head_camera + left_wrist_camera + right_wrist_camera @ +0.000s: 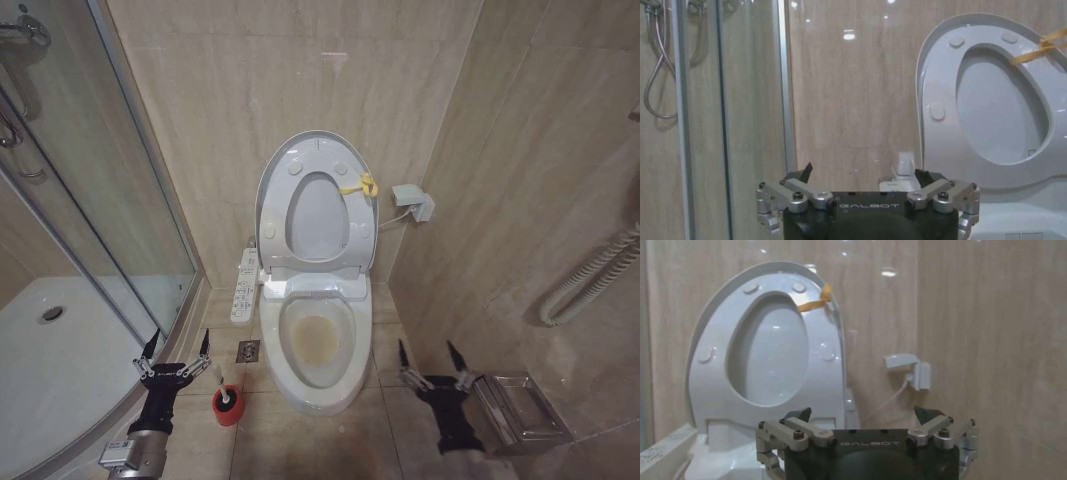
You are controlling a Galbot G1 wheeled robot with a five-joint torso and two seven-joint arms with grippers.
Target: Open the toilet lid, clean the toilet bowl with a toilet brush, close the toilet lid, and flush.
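Head view, toilet lid: the toilet lid [272, 185] stands raised against the far tiled wall, with the ring seat [318, 215] raised in front of it; a yellow tie [362, 186] is looped on the seat's right edge.
Toilet bowl: the toilet bowl [318, 385] lies open between the two arms, with brownish staining inside; a white button panel [243, 285] sits on its left side, its markings too small to read.
Toilet brush: the toilet brush [228, 402] stands in a red holder on the floor, just left of the bowl's near end and just right of the left gripper; its handle is hard to make out.
Left gripper: the left gripper [174, 350] hangs low, near, left of the bowl, beside the shower enclosure [70, 240]; its fingers are spread and hold nothing.
Right gripper: the right gripper [432, 358] hangs low, near, right of the bowl, fingers spread and bare, just left of a metal holder [520, 410] on the right wall.
Writing: "GALBOT" reads on both gripper bodies in the wrist views [869, 205] [869, 443].
Cut off: in the left wrist view the lid runs off the edge, and a shower hose [657, 65] shows behind glass.
Wall: a small white box [413, 203] with a cable sits right of the lid.
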